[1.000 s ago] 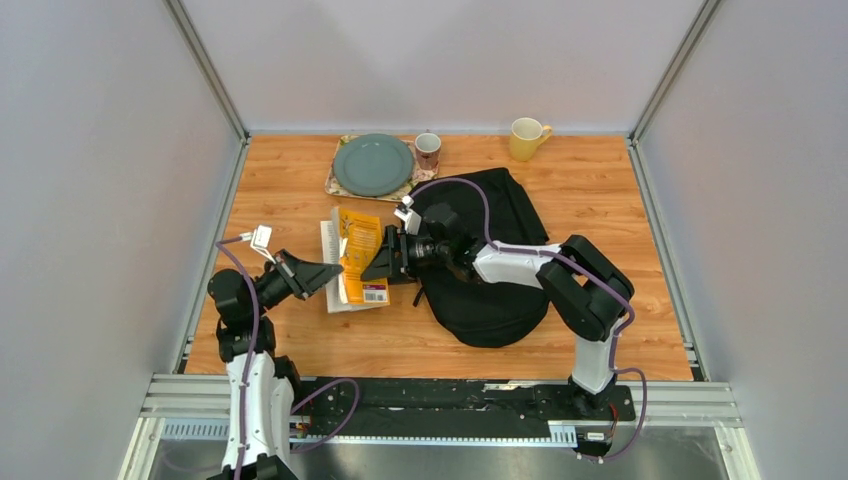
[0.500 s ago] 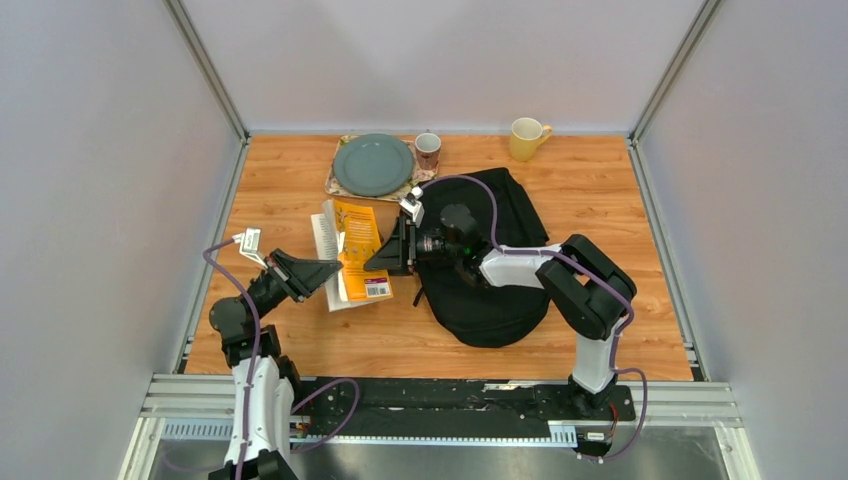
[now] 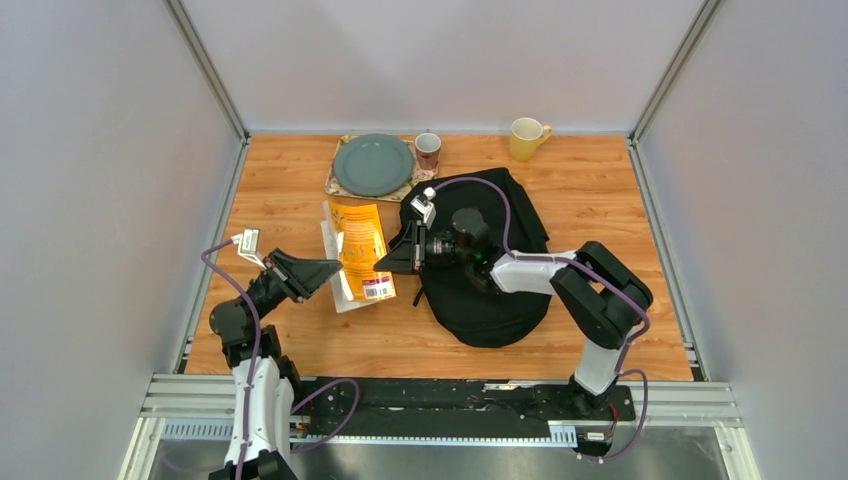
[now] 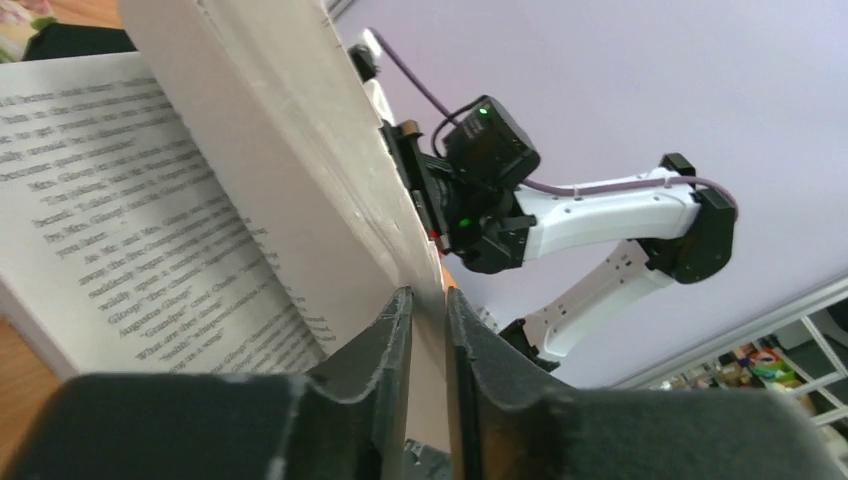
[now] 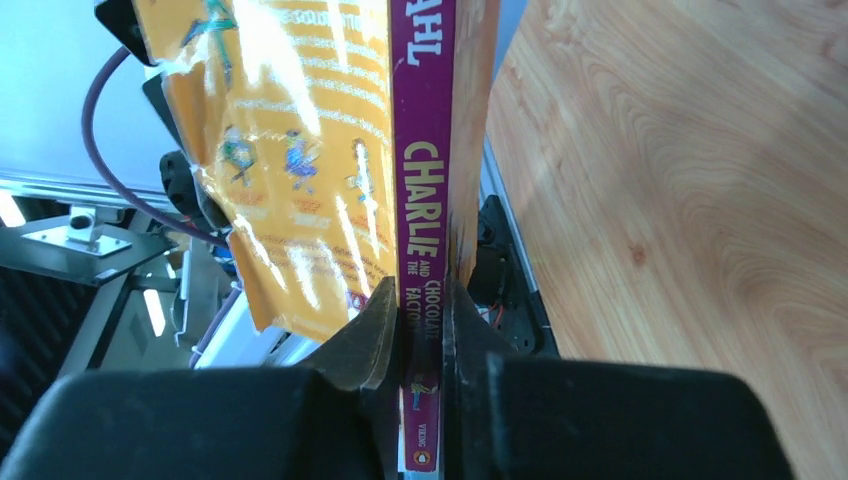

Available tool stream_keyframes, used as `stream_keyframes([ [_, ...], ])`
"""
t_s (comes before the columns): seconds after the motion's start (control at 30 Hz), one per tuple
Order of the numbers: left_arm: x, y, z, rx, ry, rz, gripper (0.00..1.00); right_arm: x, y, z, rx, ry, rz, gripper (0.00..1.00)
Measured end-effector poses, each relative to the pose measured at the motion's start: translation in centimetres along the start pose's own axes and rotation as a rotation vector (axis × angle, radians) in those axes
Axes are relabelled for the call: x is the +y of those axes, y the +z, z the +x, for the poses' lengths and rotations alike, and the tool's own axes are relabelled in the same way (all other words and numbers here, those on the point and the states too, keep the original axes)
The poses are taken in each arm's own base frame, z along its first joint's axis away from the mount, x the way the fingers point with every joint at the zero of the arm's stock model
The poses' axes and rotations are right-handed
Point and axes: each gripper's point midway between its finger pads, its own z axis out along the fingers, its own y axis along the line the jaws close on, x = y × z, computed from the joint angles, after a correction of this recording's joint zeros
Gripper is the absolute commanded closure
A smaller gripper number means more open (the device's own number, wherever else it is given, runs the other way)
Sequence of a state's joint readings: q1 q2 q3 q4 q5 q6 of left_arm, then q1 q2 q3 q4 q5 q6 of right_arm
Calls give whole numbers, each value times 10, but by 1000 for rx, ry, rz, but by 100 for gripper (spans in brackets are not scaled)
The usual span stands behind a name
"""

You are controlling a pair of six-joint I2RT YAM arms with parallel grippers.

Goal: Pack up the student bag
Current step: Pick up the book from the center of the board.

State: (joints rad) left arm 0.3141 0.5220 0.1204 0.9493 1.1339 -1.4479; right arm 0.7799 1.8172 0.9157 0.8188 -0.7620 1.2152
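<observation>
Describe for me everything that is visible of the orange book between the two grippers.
The book is a paperback with a glossy orange cover, a purple spine reading "Charlie and the Chocolate Factory" and a barcode near one corner. It is partly open, with white printed pages showing. It sits just left of the student bag. The right gripper is clamped on the spine. The left gripper meets the page edge; a pinch is unclear.
</observation>
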Motion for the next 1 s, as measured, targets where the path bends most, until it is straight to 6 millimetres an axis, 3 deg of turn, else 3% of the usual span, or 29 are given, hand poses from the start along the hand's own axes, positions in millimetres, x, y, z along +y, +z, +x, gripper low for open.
stream_keyframes([
  [0.17, 27, -2, 7, 15, -46, -92, 22, 9, -14, -3, -61, -52, 91, 100],
  [0.33, 45, -3, 11, 50, -77, -187, 22, 44, -32, -7, -118, -163, 123, 100],
  [0.47, 40, 4, 5, 53, -43, -189, 22, 65, -40, -4, -131, -211, 111, 100],
  [0.77, 25, 27, 32, 110, -119, -60, 21, 80, -49, 11, -99, -219, 76, 100],
  [0.93, 8, 34, 27, 101, -110, 15, 21, 88, -56, 23, -50, -240, 62, 100],
  [0.97, 3, 34, 25, 93, -98, 36, 25, 88, -57, 26, -35, -245, 58, 100],
  [1.0, -2, 35, 22, 86, -90, 55, 40, 88, -57, 29, -20, -249, 56, 100],
])
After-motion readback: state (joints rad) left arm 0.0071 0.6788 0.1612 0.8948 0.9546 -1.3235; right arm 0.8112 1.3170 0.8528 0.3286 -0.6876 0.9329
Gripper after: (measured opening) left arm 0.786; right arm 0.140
